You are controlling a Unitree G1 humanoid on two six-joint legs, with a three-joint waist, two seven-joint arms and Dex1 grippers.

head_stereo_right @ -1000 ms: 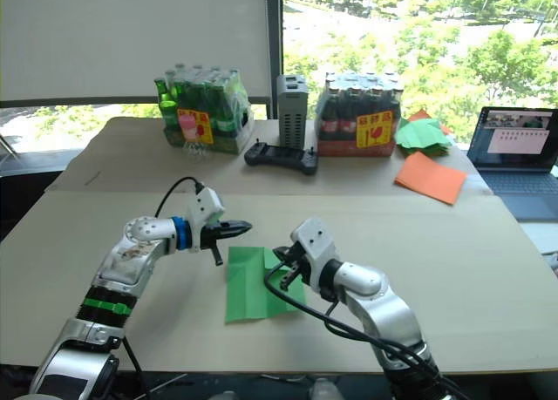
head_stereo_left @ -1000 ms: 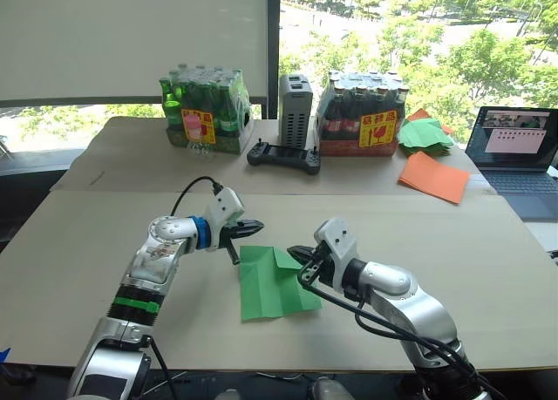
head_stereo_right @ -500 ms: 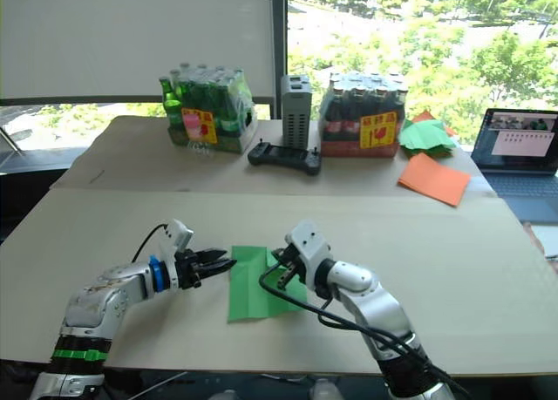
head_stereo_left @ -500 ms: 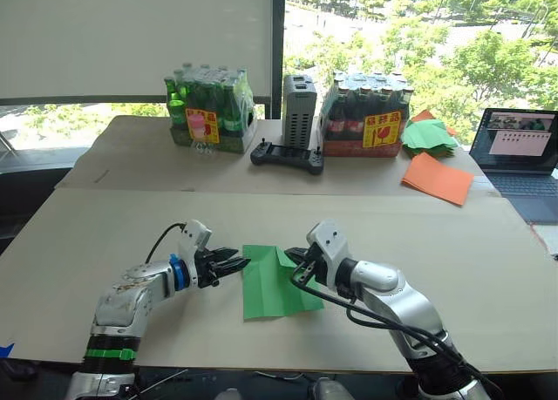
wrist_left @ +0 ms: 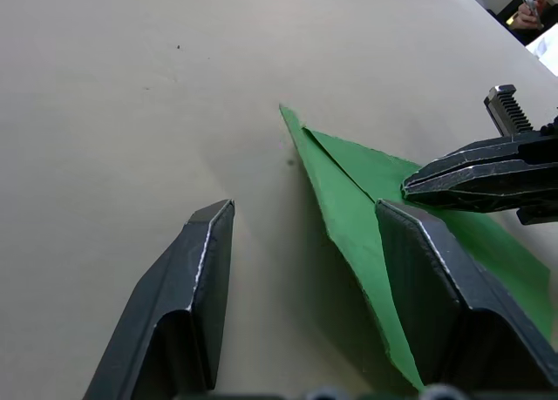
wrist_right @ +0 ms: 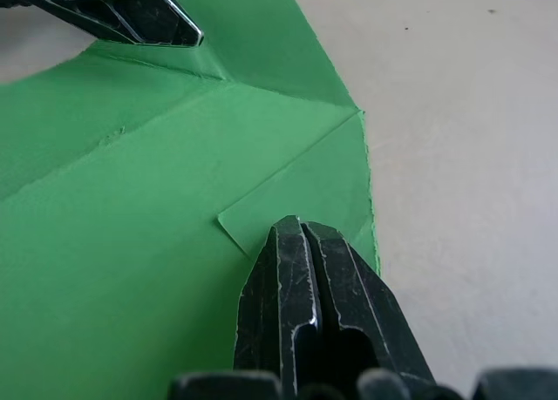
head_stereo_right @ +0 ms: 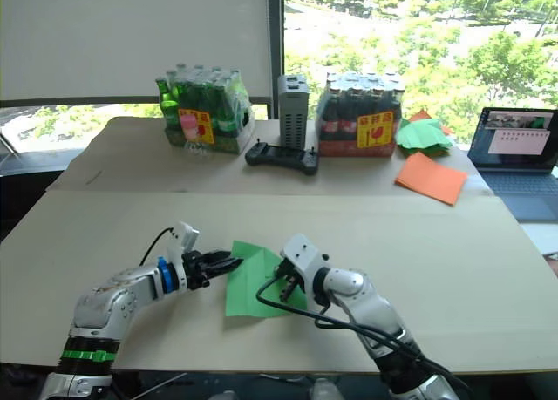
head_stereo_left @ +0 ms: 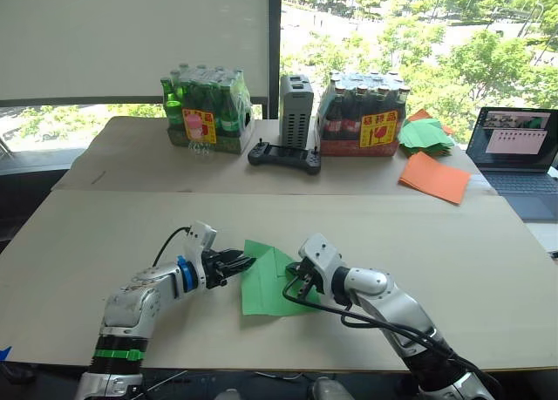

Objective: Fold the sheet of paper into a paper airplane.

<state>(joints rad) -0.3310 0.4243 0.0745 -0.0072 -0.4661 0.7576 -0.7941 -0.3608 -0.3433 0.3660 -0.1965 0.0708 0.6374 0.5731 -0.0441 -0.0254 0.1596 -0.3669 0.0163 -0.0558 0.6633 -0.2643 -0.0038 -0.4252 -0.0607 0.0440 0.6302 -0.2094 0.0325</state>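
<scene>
The sheet of paper (head_stereo_left: 264, 282), bright green with a small folded flap (wrist_right: 305, 178), lies on the tan table in front of me. My left gripper (head_stereo_left: 245, 262) is open at the sheet's left edge, level with the table. One finger (wrist_left: 196, 287) is over bare table and the other finger (wrist_left: 445, 304) is over the paper. My right gripper (wrist_right: 296, 230) is shut, its tips pressing down on the sheet (wrist_right: 131, 243) at the flap's corner. The two grippers' tips are a short way apart across the paper.
At the table's back stand two shrink-wrapped bottle packs (head_stereo_left: 205, 112) (head_stereo_left: 362, 112), a grey box (head_stereo_left: 295, 111) and a black controller (head_stereo_left: 284, 156). A heap of green folded papers (head_stereo_left: 425, 134), orange sheets (head_stereo_left: 434, 177) and a laptop (head_stereo_left: 514, 147) sit at the back right.
My left arm has dropped from above the sheet to table level and closed in on the sheet's left edge. The right gripper dropped down onto the paper.
</scene>
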